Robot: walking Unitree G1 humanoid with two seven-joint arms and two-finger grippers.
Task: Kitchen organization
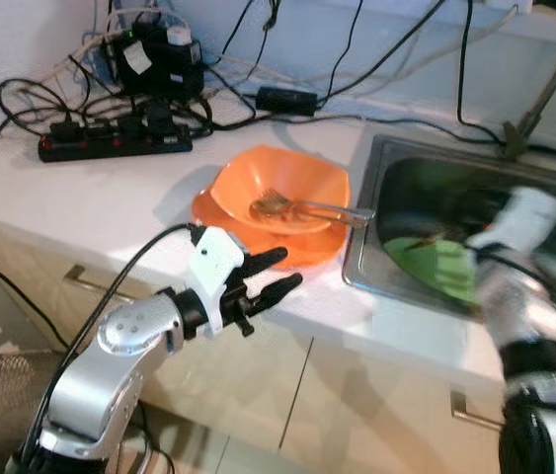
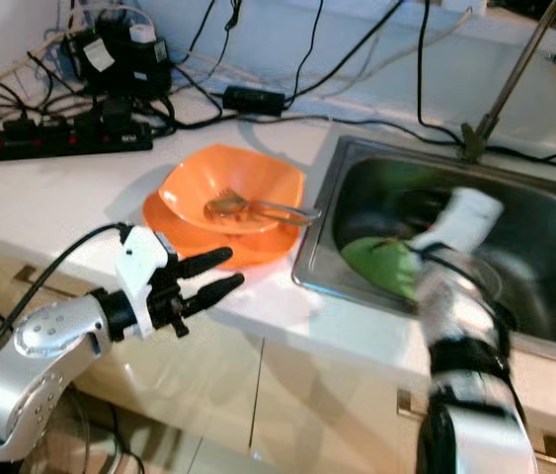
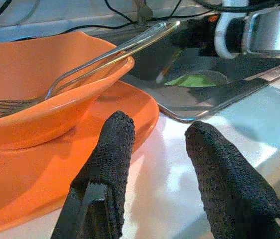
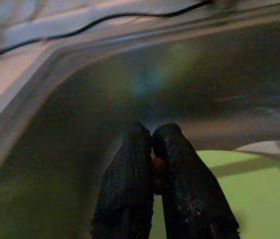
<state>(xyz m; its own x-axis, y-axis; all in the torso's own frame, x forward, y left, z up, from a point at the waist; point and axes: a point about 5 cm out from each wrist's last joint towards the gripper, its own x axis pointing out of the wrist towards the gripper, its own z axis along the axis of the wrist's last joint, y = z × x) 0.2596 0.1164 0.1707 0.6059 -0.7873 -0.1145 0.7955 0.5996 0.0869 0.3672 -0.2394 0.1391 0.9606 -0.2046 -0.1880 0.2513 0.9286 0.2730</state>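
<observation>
We see the steel sink (image 1: 376, 227) holding a green plate (image 1: 436, 265), our right gripper (image 4: 152, 149) above it, fingers pressed together. Beside the sink, an orange bowl (image 1: 278, 183) with a fork (image 1: 302, 207) sits on an orange plate (image 1: 287, 252); our left gripper (image 1: 279, 272) hovers nearby, fingers apart. No writing is legible.

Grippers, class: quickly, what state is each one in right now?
Left gripper: open, empty, by the orange plate.
Right gripper: shut, in the sink over a green plate; any hold cannot be told.
</observation>
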